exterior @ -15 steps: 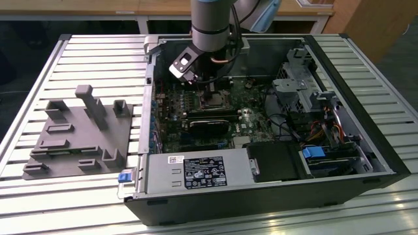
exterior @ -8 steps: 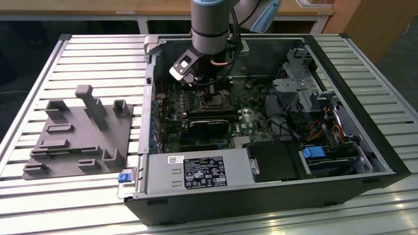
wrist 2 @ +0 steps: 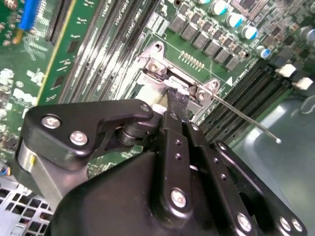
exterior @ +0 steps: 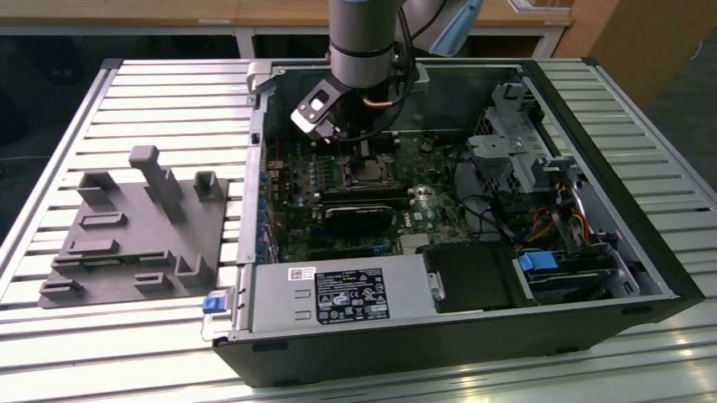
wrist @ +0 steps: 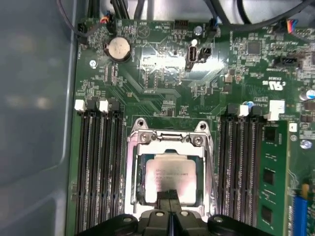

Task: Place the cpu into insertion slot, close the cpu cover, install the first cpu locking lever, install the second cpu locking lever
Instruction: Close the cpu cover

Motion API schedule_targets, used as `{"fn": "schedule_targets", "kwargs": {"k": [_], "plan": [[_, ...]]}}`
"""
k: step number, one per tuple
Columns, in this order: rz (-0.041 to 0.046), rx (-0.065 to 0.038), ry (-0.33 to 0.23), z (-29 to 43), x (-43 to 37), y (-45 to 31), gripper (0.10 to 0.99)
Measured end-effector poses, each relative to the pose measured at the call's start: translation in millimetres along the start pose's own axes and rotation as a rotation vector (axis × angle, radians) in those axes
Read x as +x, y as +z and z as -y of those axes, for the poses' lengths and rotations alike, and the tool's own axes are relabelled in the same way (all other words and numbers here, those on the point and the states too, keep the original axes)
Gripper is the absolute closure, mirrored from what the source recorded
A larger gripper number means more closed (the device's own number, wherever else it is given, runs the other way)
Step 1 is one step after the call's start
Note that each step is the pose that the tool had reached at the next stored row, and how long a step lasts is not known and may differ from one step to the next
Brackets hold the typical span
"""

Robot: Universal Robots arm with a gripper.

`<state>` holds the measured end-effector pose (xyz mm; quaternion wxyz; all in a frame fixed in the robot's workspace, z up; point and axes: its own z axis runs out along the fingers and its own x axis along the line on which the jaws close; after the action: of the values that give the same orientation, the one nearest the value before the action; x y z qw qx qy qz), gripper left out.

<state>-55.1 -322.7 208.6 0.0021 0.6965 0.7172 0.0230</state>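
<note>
**Tool (wrist: 170,194) tip down at the edge of the cpu cover (wrist: 134,167), chip already seated**

We see the cpu (wrist: 170,173) lying flat in the insertion slot (wrist: 141,179), between the memory slots (wrist: 98,167). The cover frames it, so its metal face shows through the cut-out. The tool's fingers are pinched together with nothing between them, and we judge that makes one narrow pushing tip. A thin locking lever (wrist 2: 246,117) stands free of the board, so nothing looks latched yet.

Slatted metal table (exterior: 157,92), open computer case (exterior: 448,357), grey fixture (exterior: 123,243)
</note>
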Motion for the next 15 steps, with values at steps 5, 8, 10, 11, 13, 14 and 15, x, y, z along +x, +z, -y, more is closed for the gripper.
{"fn": "schedule_targets", "kwargs": {"k": [5, 8, 10, 11, 13, 14, 15], "plan": [[0.0003, 0.000, 0.000, 0.0, 0.0, -0.5, 0.980], [0.0004, 0.000, 0.000, 0.5, -0.2, 2.8, 0.980], [0.0002, 0.000, 0.000, 0.6, -0.2, 6.2, 0.980], [0.0002, 0.000, 0.000, 0.7, -0.2, 7.1, 0.980], [0.0005, 0.001, 0.000, 0.6, -0.3, 7.7, 0.980], [0.0005, 0.001, 0.000, 0.3, -0.3, 7.7, 0.980], [0.0005, 0.000, 0.000, -0.2, -0.3, 7.8, 0.980]]}}
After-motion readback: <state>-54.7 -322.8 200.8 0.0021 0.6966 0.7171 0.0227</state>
